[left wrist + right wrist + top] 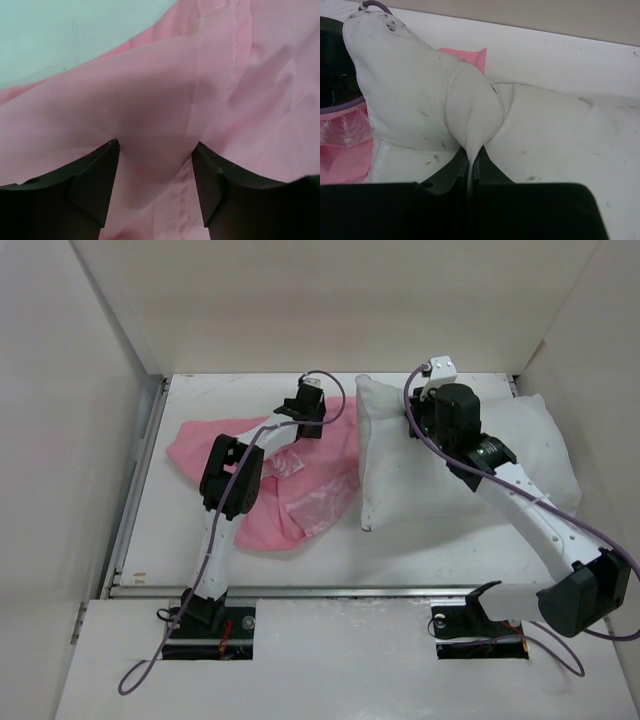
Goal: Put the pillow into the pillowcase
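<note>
The white pillow (530, 450) lies at the back right of the table, its left part lifted and folded up. My right gripper (424, 422) is shut on a pinched fold of it; the right wrist view shows the pillow (415, 95) bunched into the closed jaws of the right gripper (471, 161). The pink pillowcase (300, 502) lies crumpled to the left of the pillow. My left gripper (310, 426) is over its back edge. In the left wrist view the left gripper (156, 167) has its jaws apart, with a seamed fold of pillowcase (150, 95) between them.
White walls enclose the table (330, 565) on the left, back and right. A metal rail (300, 591) runs along the near edge. Purple cables loop off both arms. The pillowcase also shows in the right wrist view (342, 162), left of the pillow.
</note>
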`<state>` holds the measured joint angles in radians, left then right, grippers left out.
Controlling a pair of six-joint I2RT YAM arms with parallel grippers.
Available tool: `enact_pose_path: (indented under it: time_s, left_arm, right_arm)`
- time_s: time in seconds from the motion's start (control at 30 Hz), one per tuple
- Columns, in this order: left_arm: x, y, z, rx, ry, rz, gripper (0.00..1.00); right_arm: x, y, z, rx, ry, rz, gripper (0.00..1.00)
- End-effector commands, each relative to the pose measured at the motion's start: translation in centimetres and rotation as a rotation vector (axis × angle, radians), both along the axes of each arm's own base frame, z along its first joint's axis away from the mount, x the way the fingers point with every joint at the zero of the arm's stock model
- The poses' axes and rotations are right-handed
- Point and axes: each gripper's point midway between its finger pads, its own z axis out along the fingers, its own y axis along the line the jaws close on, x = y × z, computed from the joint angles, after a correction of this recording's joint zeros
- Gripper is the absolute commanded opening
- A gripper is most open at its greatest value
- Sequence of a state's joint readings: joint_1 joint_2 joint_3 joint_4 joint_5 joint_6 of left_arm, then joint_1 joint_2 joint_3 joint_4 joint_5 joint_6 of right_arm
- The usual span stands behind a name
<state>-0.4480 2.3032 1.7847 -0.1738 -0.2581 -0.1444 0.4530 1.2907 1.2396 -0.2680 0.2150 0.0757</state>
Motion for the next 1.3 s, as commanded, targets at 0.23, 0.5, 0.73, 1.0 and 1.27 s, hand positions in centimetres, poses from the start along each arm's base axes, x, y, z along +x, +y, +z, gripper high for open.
enact_pose_path:
  time_s: [0.23,0.5,0.73,1.0,1.27]
  left_arm:
    - [1.3,1.1,4.1,0.047,-0.077,0.054,0.0]
    - [0.1,0.0,12.1,-0.055,-0.151,-0.065,0.0]
    - [-2.3,0.0,18.0,-0.106,-0.19,-0.119,0.0]
    - [-3.6,-0.4,17.5,-0.136,-0.142,-0.142,0.16]
    - [-6.5,-1.8,14.6,-0.168,-0.031,-0.176,0.4]
  right_arm:
    - [0.8,0.0,2.4,0.052,-0.09,-0.02,0.0]
    - [-0.8,4.9,1.3,0.014,-0.076,0.322,0.0]
    - [-1.2,7.9,-2.2,-0.017,-0.011,0.517,0.0]
    - [0.3,8.0,-4.9,-0.039,0.045,0.488,0.0]
    - [1.6,4.4,-5.1,-0.036,0.048,0.229,0.0]
